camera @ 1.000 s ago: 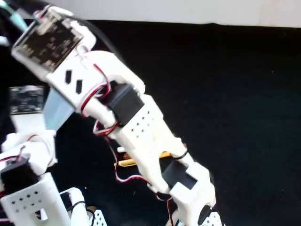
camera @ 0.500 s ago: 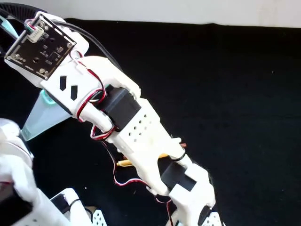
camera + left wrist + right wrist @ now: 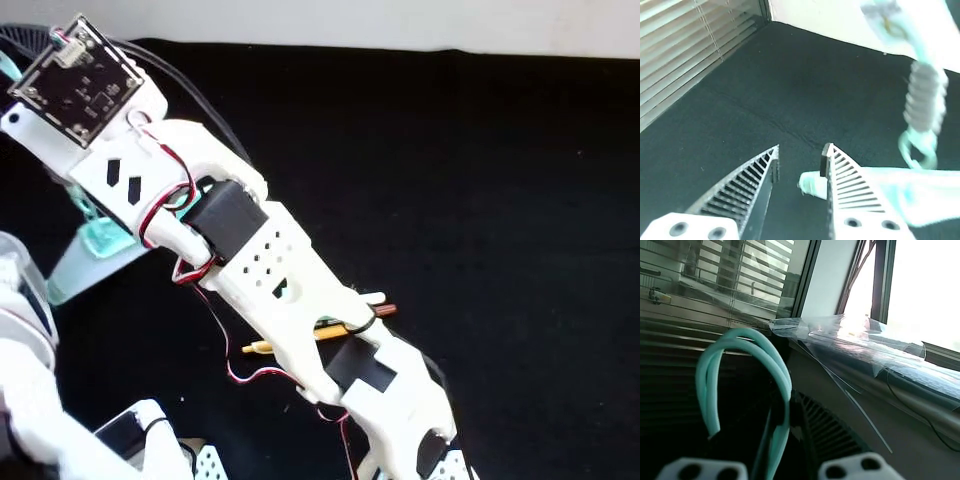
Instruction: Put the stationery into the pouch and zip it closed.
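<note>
R gripper [image 3: 785,440] is pinched shut on the teal loop [image 3: 740,350], holding the clear pouch [image 3: 85,255] up w/ its edge just past one finger of the L gripper [image 3: 800,167], which is spread open & empty, prob. ready to steady it; the yellow pencil [image 3: 262,346] lies on the table [image 3: 480,200], well apart from both.

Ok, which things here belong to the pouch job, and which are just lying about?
Job:
- pale teal pouch
- its teal loop, clamped in the right gripper
- left gripper, open beside the pouch

Not part of it:
- yellow pencil-like item lying under the arm
- window blinds
- clear plastic sheet by the window
- black table
</note>
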`<move>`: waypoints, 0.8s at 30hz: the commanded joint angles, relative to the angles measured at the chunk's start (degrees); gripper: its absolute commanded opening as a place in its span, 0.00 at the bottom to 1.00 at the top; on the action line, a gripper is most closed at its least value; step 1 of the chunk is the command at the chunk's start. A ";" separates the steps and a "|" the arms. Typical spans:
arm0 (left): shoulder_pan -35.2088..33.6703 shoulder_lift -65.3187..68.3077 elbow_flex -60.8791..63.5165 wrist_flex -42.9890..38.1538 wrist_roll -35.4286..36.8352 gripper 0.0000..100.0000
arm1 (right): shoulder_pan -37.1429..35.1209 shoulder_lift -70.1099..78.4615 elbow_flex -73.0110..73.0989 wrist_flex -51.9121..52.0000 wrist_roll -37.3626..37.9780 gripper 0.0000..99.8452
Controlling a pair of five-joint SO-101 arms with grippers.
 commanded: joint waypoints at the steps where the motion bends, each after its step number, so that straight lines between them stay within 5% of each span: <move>1: -0.40 0.48 -1.71 2.90 0.44 0.17 | -0.31 0.04 -0.92 -4.00 -0.62 0.01; 9: 0.75 0.57 -1.45 2.81 3.16 0.17 | -0.31 0.13 -0.92 -6.73 -0.62 0.01; 16: 12.44 0.92 -1.54 2.02 3.25 0.18 | -0.40 0.22 -0.84 -6.73 -0.62 0.01; 24: 13.93 11.56 -10.51 2.46 4.48 0.18 | 0.22 0.22 -0.66 -6.73 -5.89 0.01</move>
